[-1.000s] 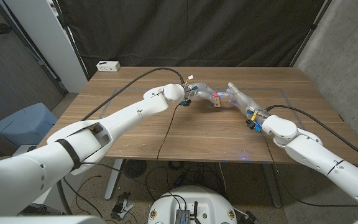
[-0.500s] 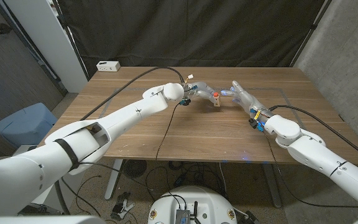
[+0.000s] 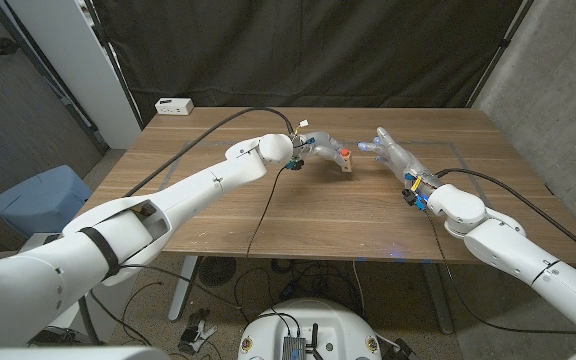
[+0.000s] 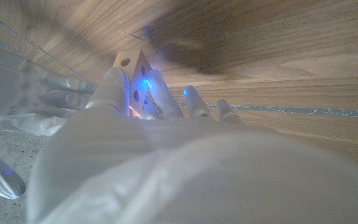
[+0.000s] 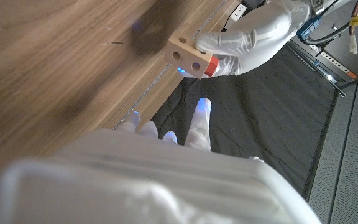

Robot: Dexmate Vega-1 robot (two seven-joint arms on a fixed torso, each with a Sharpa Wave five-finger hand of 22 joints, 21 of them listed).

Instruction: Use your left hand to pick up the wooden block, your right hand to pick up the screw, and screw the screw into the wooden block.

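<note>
My left hand (image 3: pixel 320 149) grips the small wooden block (image 3: pixel 348 163) just above the table's middle back; in the left wrist view its fingers (image 4: pixel 114 87) wrap the block (image 4: pixel 131 70), which has round holes in its sides. A red-headed screw (image 3: pixel 346 151) sits in the block's top, seen as a red cap (image 5: pixel 210 64) on the block (image 5: pixel 188 56) in the right wrist view. My right hand (image 3: pixel 388 150) hovers a short gap to the block's right, fingers stretched and apart, holding nothing. Its fingertips (image 5: pixel 199 118) point toward the block without touching it.
A white power strip (image 3: pixel 175 105) lies at the table's back left corner. A black cable (image 3: pixel 266 205) runs from my left wrist down across the wooden table (image 3: pixel 218 215) to its front edge. A dark curtain hangs behind the table.
My right hand has drawn back to the right, off the screw and block, leaving a gap. The left hand keeps the block in nearly the same spot.
</note>
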